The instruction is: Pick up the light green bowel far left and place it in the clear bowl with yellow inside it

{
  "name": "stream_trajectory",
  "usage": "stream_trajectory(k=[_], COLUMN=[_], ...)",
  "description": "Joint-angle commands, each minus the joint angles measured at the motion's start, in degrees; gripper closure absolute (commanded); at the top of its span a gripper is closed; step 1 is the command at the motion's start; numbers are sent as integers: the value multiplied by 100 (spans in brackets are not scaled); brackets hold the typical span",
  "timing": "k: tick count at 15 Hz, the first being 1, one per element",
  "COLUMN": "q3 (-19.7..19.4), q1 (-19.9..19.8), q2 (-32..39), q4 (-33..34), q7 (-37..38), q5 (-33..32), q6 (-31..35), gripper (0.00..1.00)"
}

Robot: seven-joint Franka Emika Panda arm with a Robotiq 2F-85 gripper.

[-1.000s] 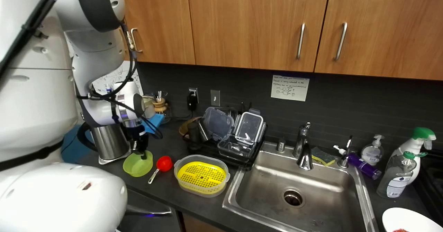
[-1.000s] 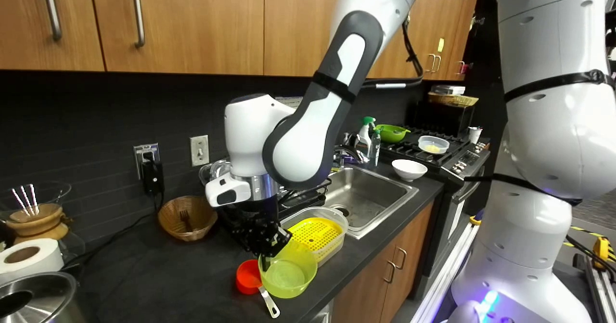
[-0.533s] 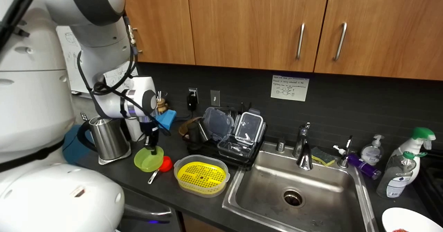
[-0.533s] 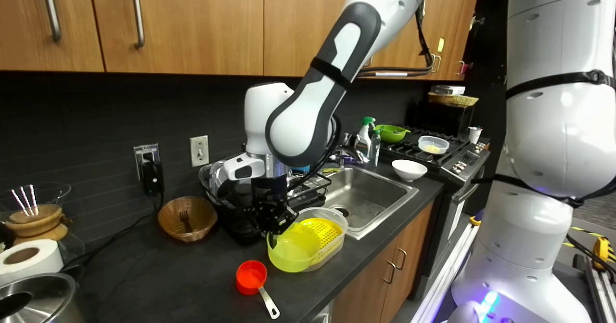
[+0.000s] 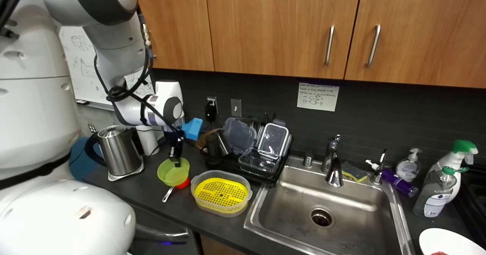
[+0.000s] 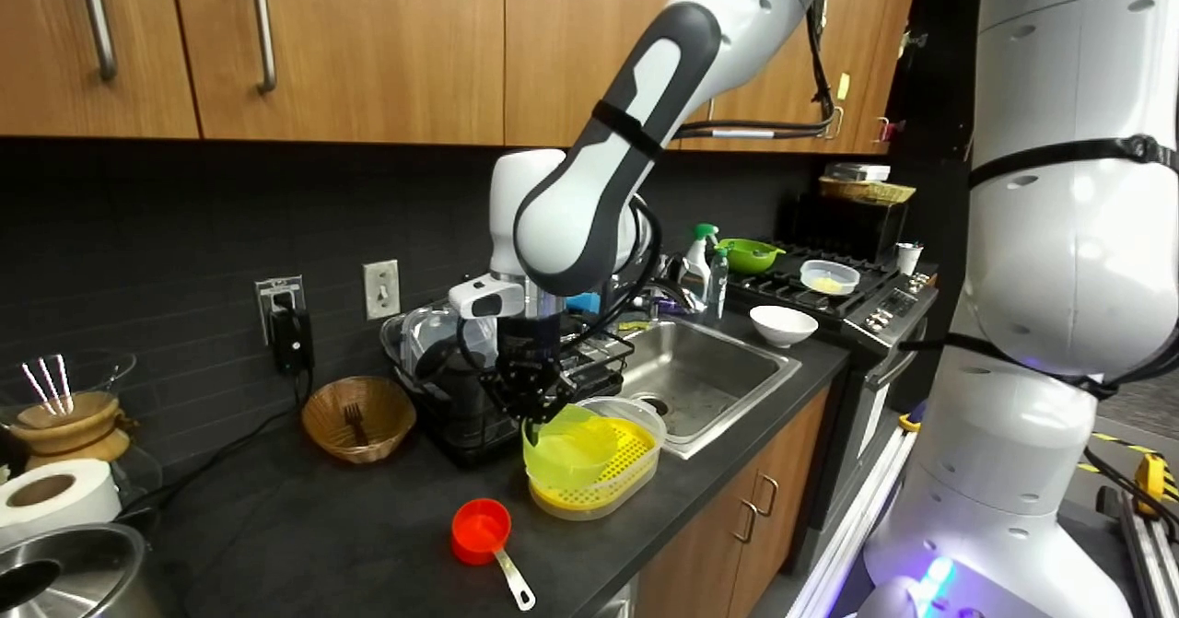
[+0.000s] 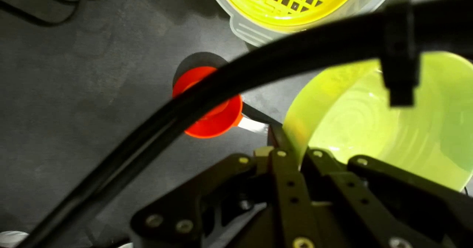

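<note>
The light green bowl (image 5: 171, 175) is held up above the counter, slightly tilted. My gripper (image 5: 175, 160) is shut on its rim, with the bowl wall between the fingers in the wrist view (image 7: 298, 152). The bowl fills the right of the wrist view (image 7: 354, 118). In an exterior view the bowl (image 6: 562, 452) overlaps the clear bowl (image 6: 647, 413). The clear bowl (image 5: 220, 211), with a yellow perforated strainer (image 5: 221, 190) inside, stands on the counter. It also shows at the top of the wrist view (image 7: 255, 35), to one side of the green bowl.
A red measuring cup (image 6: 481, 530) lies on the counter (image 6: 368, 526) near the clear bowl. A dish rack (image 5: 265, 175) with clear containers stands behind it. The sink (image 5: 322, 194) is beside it. A steel kettle (image 5: 118, 150) and a wicker basket (image 6: 359, 415) are also on the counter.
My gripper has carried the light green bowl over the counter toward the clear bowl, and it now passes in front of the red cup in an exterior view. The other objects have not moved.
</note>
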Motion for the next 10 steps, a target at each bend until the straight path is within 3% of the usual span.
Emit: stream_trajectory(k=[1,10], q3=[-131,-375], q1=[-70,-242], q2=[-150,-100], q4=[-13,-7], q7=[-437,-1164], q5=[228,546], q6=[-92,-38], gripper=[99,99])
